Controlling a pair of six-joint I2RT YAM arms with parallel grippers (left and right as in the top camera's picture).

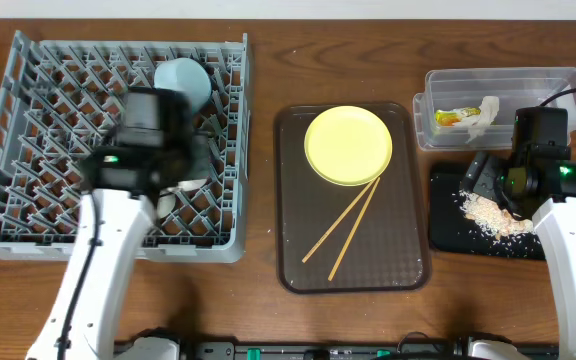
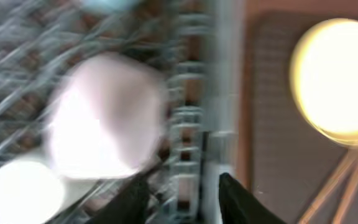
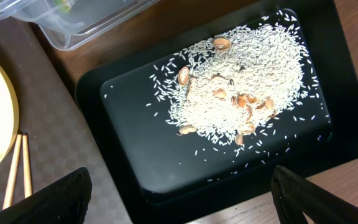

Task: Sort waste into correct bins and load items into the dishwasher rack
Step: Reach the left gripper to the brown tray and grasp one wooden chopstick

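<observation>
Your left gripper [image 2: 184, 182] hangs released over the rack [image 1: 28, 120] at left. Right gripper [image 3: 182, 186] gapes empty above rice [image 3: 241, 87] in the black tray [image 3: 135, 155].

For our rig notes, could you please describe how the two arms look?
The left arm and right arm have white rounded links ending in black boxy wrist housings, each with a green light. A black cable loops off the right one. The jaws are black and tapered.

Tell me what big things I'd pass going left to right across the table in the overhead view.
grey dishwasher rack → brown serving tray → clear tub
</observation>
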